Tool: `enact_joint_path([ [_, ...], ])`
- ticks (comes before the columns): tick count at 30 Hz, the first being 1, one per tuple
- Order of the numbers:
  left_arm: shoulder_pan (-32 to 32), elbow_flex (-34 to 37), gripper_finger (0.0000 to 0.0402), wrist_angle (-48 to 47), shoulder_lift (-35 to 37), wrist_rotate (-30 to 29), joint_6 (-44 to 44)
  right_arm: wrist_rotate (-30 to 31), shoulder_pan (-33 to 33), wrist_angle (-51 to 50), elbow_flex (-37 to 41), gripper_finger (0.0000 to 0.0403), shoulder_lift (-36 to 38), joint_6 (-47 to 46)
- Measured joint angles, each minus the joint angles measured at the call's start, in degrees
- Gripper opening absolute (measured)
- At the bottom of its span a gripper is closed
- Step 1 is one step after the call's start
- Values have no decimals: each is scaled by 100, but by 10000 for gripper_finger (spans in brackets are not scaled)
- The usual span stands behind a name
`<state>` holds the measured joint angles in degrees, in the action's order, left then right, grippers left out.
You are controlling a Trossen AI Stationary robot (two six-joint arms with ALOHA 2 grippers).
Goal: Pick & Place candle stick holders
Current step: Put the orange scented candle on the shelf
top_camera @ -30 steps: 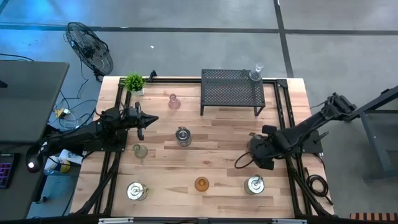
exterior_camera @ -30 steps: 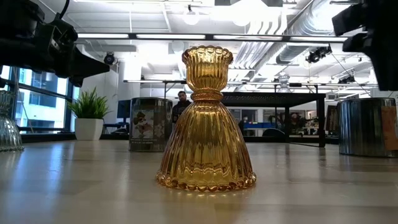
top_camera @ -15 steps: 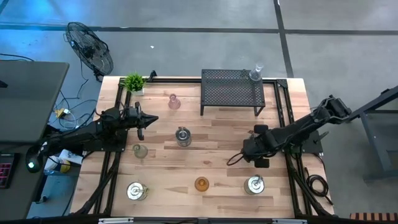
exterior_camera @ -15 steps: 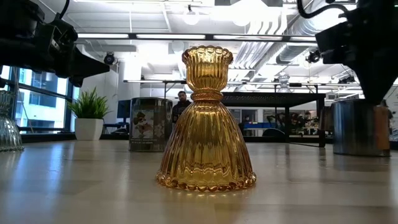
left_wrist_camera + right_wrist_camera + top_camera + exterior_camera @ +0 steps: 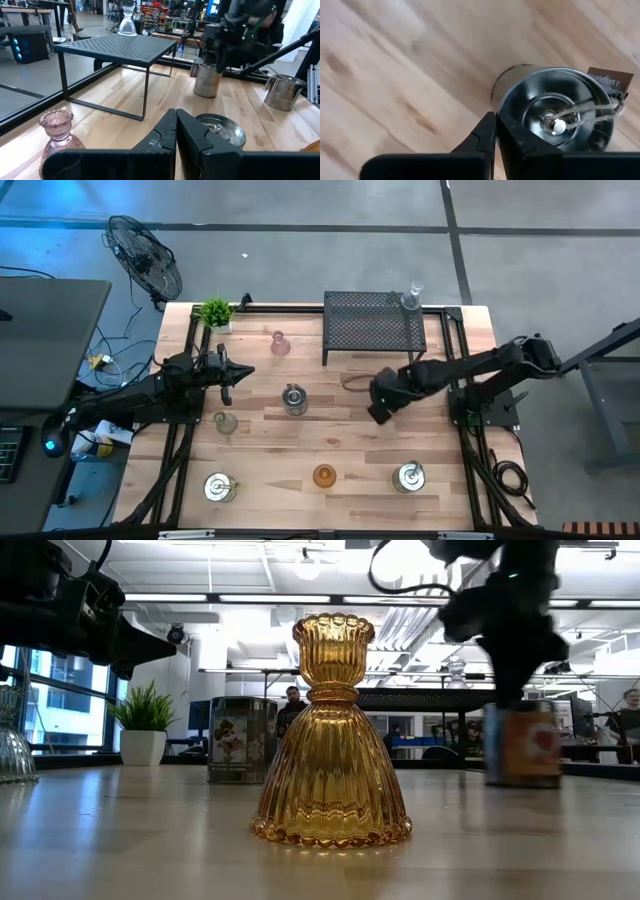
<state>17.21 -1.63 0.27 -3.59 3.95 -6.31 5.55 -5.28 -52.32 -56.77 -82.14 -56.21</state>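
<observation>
We see the right gripper (image 5: 381, 401) at centre-right of the high view, just below the black mesh rack (image 5: 372, 325). In the right wrist view its fingers (image 5: 492, 135) appear pressed together beside a silver tin (image 5: 555, 110), and the low view shows that tin hanging under the arm, seemingly clear of the table (image 5: 350, 440). We judge the gripper to be pinching the tin's rim wall (the exact contact is hidden).

The left gripper (image 5: 238, 373) waits at centre-left of the high view with its fingers closed on nothing.

Remaining holders, high view:
- silver tin (image 5: 293, 398) at the centre
- silver tin (image 5: 219, 486) at lower left
- silver tin (image 5: 409, 476) at lower right
- amber glass holder (image 5: 323, 475) at lower centre
- pale green glass holder (image 5: 225, 421) at centre-left
- pink glass holder (image 5: 279, 343) at upper centre
- clear glass holder (image 5: 411, 298) on the rack's upper right corner

Handling, in our judgement: the tins are stiff, thin-walled and smooth, so a pinch on the rim can slip or swing the load. We recommend a grip across the full body, or deep over the rim. A string and card tag hang from the carried tin and could snag.

The glass holders are heavier for their size, brittle and ribbed. We take hold at the narrow neck under the cup, where the flare above stops slipping (moderate squeeze only), and we set them down gently.
</observation>
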Motion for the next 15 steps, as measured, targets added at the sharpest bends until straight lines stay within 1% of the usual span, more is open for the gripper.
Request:
enact_joint_path([
  [3,2,0,1,0,0,3,0,45,298,245,0,7,1,191],
  [5,0,0,1,0,1,3,0,22,438,347,0,17,1,442],
  [7,0,0,1,-2,0,4,0,-19,530,375,-30,37,1,610],
  [10,0,0,1,-2,0,7,0,-78,586,280,-159,79,1,867],
  [13,2,0,1,-4,0,7,0,-81,604,-75,-502,120,1,1427],
  [15,1,0,1,-4,0,7,0,-31,551,-505,-851,135,1,1845],
])
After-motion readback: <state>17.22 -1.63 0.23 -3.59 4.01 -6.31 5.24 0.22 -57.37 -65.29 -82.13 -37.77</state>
